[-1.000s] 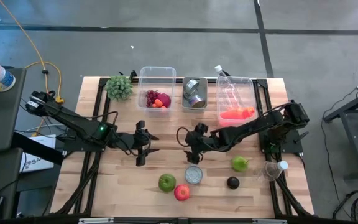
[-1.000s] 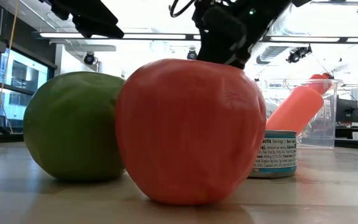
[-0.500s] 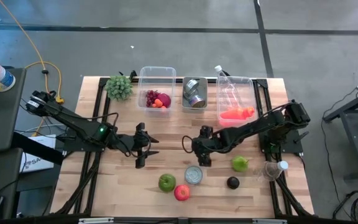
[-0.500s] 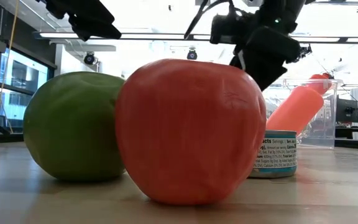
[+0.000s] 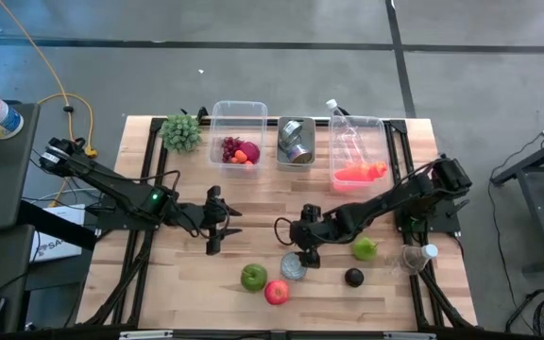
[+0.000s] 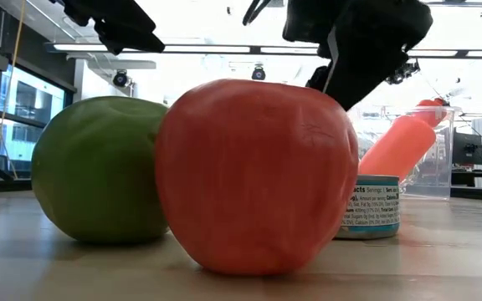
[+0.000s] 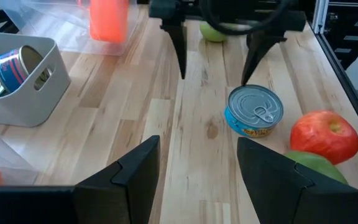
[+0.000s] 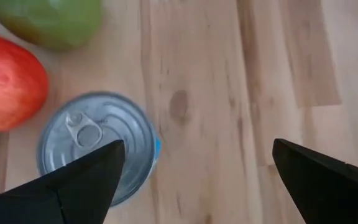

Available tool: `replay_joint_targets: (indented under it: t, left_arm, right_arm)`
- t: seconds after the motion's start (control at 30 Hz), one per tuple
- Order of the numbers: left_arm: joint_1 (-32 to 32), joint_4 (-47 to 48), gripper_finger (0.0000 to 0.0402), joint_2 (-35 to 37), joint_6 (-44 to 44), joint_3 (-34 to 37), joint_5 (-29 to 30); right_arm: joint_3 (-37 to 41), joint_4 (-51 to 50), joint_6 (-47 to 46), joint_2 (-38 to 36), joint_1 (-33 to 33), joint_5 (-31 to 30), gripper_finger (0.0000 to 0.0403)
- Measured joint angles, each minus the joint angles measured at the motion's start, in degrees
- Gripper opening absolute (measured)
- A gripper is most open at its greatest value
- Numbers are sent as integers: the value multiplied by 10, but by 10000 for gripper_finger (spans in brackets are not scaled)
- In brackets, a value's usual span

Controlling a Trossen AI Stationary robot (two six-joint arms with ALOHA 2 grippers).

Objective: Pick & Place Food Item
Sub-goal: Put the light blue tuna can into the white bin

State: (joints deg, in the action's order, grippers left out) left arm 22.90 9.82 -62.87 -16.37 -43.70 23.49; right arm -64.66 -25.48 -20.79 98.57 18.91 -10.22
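A blue-labelled tin can (image 5: pixel 294 267) stands upright on the wooden table, pull-tab lid up (image 8: pixel 98 146). Just beside it, nearer the front edge, rest a green apple (image 5: pixel 253 277) and a red apple (image 5: pixel 276 292). My right gripper (image 5: pixel 297 247) hangs open just above and beyond the can, slanting down, and in the right wrist view (image 8: pixel 197 146) one finger overlaps the can's edge. The left wrist view shows its fingertips off the table and clear of the can (image 7: pixel 255 112). My left gripper (image 5: pixel 215 224) waits open above the table's left half, with nothing between its fingers (image 7: pixel 197 142).
Three bins line the far edge: one with fruit (image 5: pixel 239 132), one with cans (image 5: pixel 296 140), one with an orange bottle (image 5: pixel 359 156). A green leafy ball (image 5: pixel 180 132) sits far left. A green fruit (image 5: pixel 365 248), a dark fruit (image 5: pixel 354 277) and a plastic bottle (image 5: pixel 421 255) lie at the right.
My right gripper has moved toward the table's near edge and slightly down, closing on the can, and has tipped to point more steeply downward. It has stayed open. The can and the apples have not moved.
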Motion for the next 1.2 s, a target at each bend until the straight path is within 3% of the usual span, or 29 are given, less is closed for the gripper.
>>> replay_joint_targets:
  t: [0.37, 0.53, 0.9, 1.2]
  left_arm:
    - [3, -5, 205, 0, -2, 0, -19]
    - [3, -8, 205, 0, -2, 0, -34]
    - [3, -23, 205, 0, 20, 0, -34]
    - [4, -27, 205, 0, 19, 0, -34]
  right_arm:
    - [0, 32, -32, 41, 22, -2, 397]
    - [0, 36, -48, 62, 22, 17, 367]
    - [0, 38, -76, 70, 15, 40, 230]
    - [-2, 29, -90, 78, 5, 77, 55]
